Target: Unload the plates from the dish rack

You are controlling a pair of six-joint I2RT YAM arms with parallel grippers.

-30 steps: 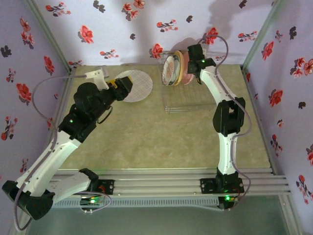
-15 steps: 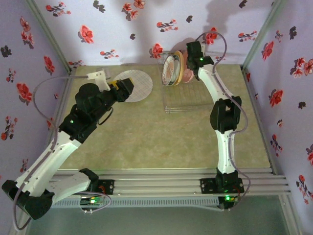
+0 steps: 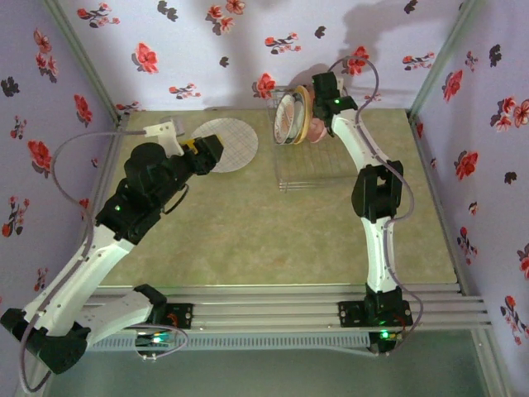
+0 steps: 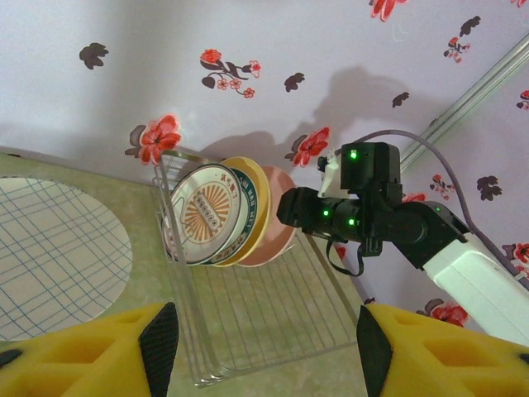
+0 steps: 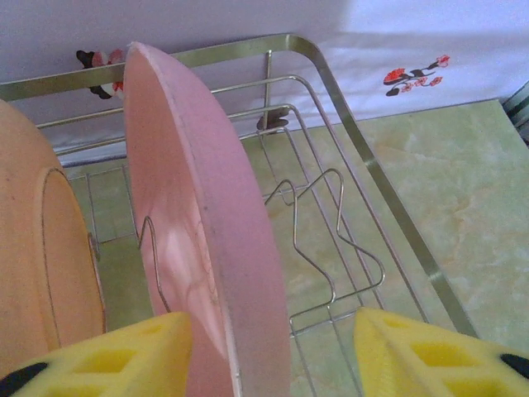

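At least four plates stand on edge at the back of the wire dish rack (image 3: 310, 165): a sunburst-centred one (image 4: 207, 215), a dark-green-rimmed one, an orange-yellow one (image 4: 258, 203) and a pink one (image 5: 207, 240). My right gripper (image 5: 271, 331) is open and straddles the pink plate's rim. Its left finger (image 5: 124, 356) sits by the plate's face, and its right finger (image 5: 438, 356) stands well clear over the rack wires. A pale grid-patterned mat (image 3: 227, 142) lies flat on the table left of the rack. My left gripper (image 4: 266, 339) hovers open beside it, holding nothing and facing the rack.
The floral back wall (image 3: 248, 50) rises close behind the rack. The rack's front half (image 4: 273, 314) holds nothing. The right arm (image 3: 376, 190) stretches along the rack's right side. Bare table (image 3: 273, 240) lies in front of the rack.
My right gripper has edged a little farther back and left over the plates. The left arm has shifted only slightly, and the plates stay where they were.
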